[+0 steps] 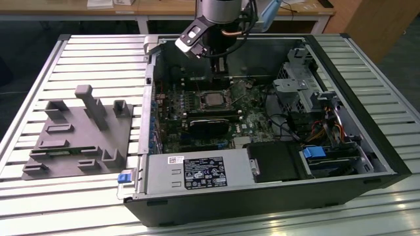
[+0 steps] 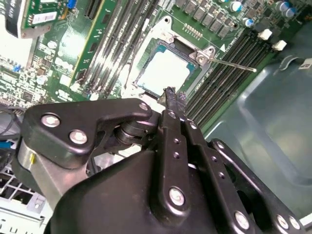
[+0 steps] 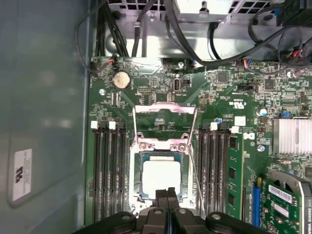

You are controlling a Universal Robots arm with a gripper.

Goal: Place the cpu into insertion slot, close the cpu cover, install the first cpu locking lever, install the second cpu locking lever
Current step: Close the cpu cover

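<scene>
Gripper: the gripper [image 3: 167,194] has its two black fingers pressed together with nothing between them. In the second wrist view its tip [image 2: 169,93] points down at the near edge of the chip.
Cpu: the cpu [image 3: 160,178] lies flat in the socket right in front of the fingertips, its pale metal top uncovered. Whether the fingertips touch it cannot be told.
Insertion slot: the insertion slot [image 3: 135,170] frames the chip with its silvery rim. In the exterior view it sits on the green board [image 1: 211,100], below the arm [image 1: 220,10].
Cpu cover: the cpu cover [image 3: 164,108] is swung open on the side of the socket away from the gripper. Green board shows through its cut-out middle.
Locking lever: a thin silvery locking lever [image 3: 195,178] runs along one side of the socket, just beside the fingers.
Memory slots: long dark memory slots [image 3: 109,170] flank the socket on both sides of the gripper.
Surroundings: the open computer case [image 1: 367,147] rests on a slatted worktop [image 1: 85,54]. A grey fixture [image 1: 78,132] stands well away from the gripper, outside the case.
</scene>
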